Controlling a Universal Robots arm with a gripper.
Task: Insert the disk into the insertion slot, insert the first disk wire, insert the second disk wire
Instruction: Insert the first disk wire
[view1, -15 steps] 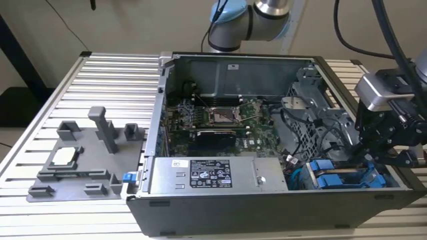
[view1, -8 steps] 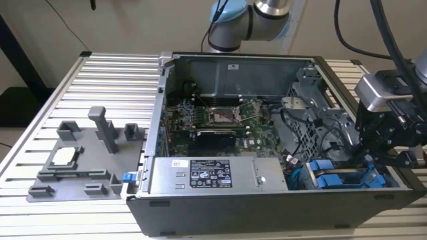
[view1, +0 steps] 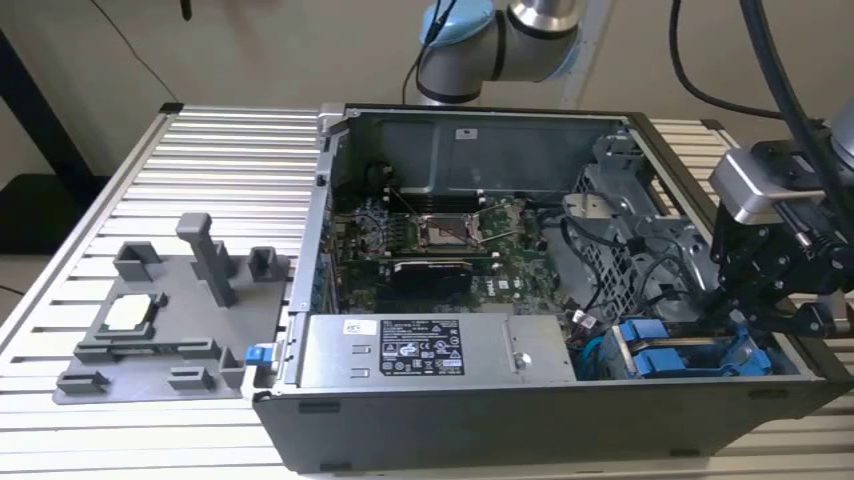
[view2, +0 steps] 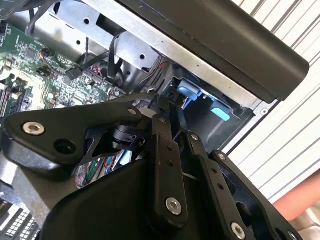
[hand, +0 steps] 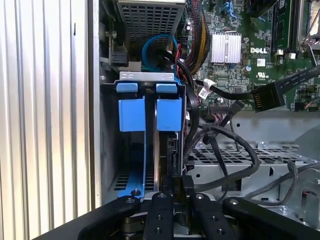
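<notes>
In the first wrist view the disk (hand: 169, 114) sits in its blue carrier inside the insertion slot of the grey drive cage (hand: 148, 75), beside another blue carrier (hand: 132, 113). My gripper (hand: 179, 198) is at the disk's rear end. Its fingers (hand: 161, 212) are shut on a small black wire connector (hand: 185, 182) that is pressed against the disk's dark edge. In the exterior view the gripper (view1: 763, 322) hangs over the case's near corner on that view's right, just above the blue carriers (view1: 657, 352). The second wrist view shows the fingers (view2: 162, 145) close together, pointing at the blue carriers (view2: 190, 91).
The open computer case (view1: 534, 420) lies on a slatted aluminium table (view1: 200, 150). A silver power-supply box (view1: 427, 350) and the green motherboard (view1: 427, 235) lie inside it. Black cables (hand: 225, 150) loop beside the cage, one ending in a loose connector (hand: 264, 98). A grey fixture plate (view1: 160, 320) lies at the exterior view's left.
</notes>
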